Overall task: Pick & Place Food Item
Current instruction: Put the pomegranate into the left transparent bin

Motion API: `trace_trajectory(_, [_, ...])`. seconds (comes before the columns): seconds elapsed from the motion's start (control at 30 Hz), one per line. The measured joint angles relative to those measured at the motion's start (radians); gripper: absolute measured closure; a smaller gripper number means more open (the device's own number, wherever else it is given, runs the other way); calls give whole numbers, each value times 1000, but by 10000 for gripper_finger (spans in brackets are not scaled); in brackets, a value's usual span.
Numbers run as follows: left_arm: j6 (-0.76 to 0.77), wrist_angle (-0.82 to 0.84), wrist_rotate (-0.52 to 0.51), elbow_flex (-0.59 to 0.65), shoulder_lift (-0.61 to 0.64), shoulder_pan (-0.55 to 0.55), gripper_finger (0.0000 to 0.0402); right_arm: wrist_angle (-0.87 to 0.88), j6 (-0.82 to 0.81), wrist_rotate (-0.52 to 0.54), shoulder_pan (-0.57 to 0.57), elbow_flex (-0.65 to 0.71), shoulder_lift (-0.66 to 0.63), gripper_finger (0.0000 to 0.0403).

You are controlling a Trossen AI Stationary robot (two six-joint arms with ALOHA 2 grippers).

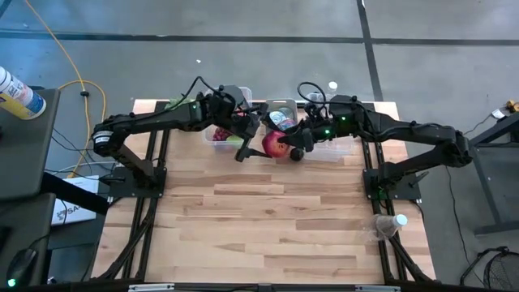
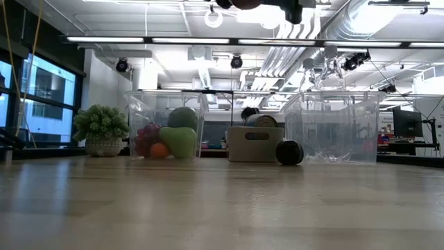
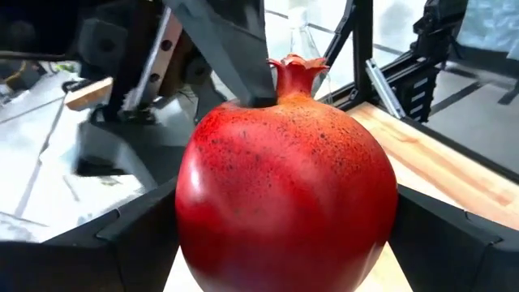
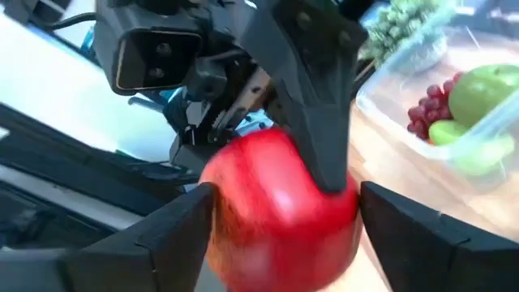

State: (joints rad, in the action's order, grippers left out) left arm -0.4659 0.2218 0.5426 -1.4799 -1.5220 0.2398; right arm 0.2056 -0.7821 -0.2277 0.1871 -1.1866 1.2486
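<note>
I see the pomegranate (image 1: 274,143) up in the air above the table (image 1: 268,235), between both grippers. The left gripper (image 1: 253,143) has its wide-spread fingers (image 3: 130,235) on either side of the fruit; the right gripper (image 1: 289,146) flanks it too, though I cannot tell whether it grips. Behind them sits a clear bin (image 2: 166,132) of fruit.

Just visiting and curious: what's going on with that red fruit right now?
Pomegranate held in mid-air between both grippers, above the table. Left gripper grips it; right gripper straddles it, a handover. Clear bins just behind.
</note>
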Motion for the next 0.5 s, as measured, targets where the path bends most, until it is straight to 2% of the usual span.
trace_trajectory(0.2, [1, -4, -1, 0, -3, -1, 40, -28, 15, 36, 2, -2, 3, 73])
trace_trajectory(0.4, [25, -7, -13, -1, -3, -1, 40, -72, 127, 26, 3, -1, 4, 69])
trace_trajectory(0.5, [58, -3, -14, -1, -3, -2, 40, -84, 215, 75, 3, 0, -16, 69])
